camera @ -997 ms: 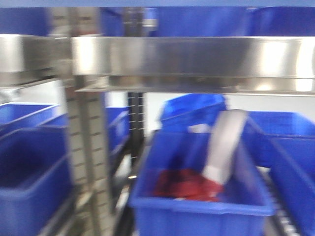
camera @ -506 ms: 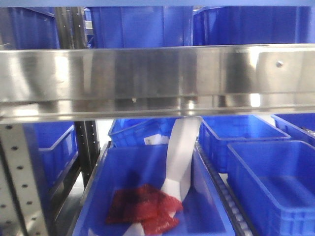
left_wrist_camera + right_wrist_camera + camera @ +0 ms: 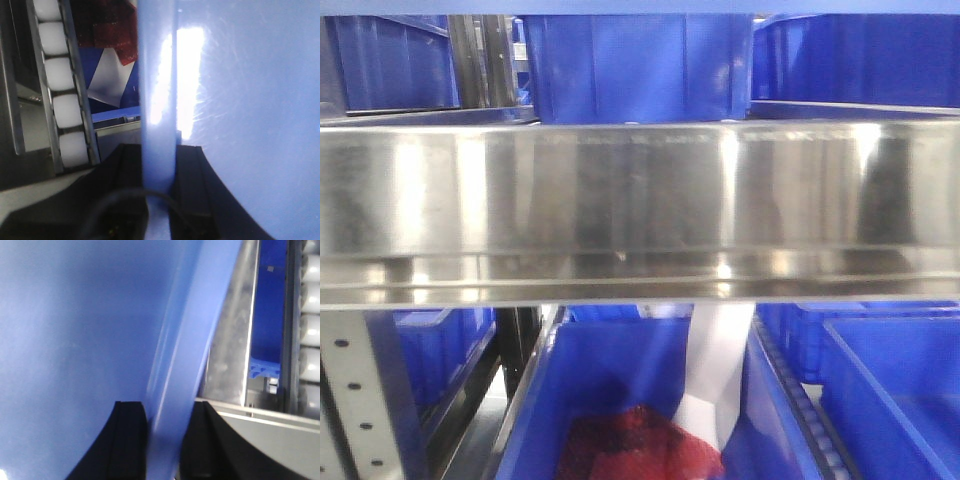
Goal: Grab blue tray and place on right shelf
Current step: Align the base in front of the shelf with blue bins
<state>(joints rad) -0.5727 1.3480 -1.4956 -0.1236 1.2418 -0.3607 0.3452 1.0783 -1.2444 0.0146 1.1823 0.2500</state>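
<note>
The blue tray (image 3: pixel 250 100) fills most of the left wrist view as a glossy pale blue surface. My left gripper (image 3: pixel 159 155) is shut on its flared rim, one black finger on each side. In the right wrist view the same tray (image 3: pixel 75 315) covers the left half, and my right gripper (image 3: pixel 165 412) is shut on its opposite rim. The shelf (image 3: pixel 640 210) shows in the front view as a broad, shiny steel front edge spanning the whole width, very close. Neither gripper shows in the front view.
Deep dark blue bins (image 3: pixel 640 65) stand on the steel shelf. Below it, another bin (image 3: pixel 610 380) holds a red mesh item (image 3: pixel 640 450) and a white strip (image 3: pixel 720 370). A perforated grey upright (image 3: pixel 350 400) stands at the left. White roller tracks (image 3: pixel 60 85) run beside the tray.
The front view has shifted right and drawn closer to the rack. The steel shelf edge now looks taller and sits lower in the frame, and the bin with the red item has dropped toward the bottom.
</note>
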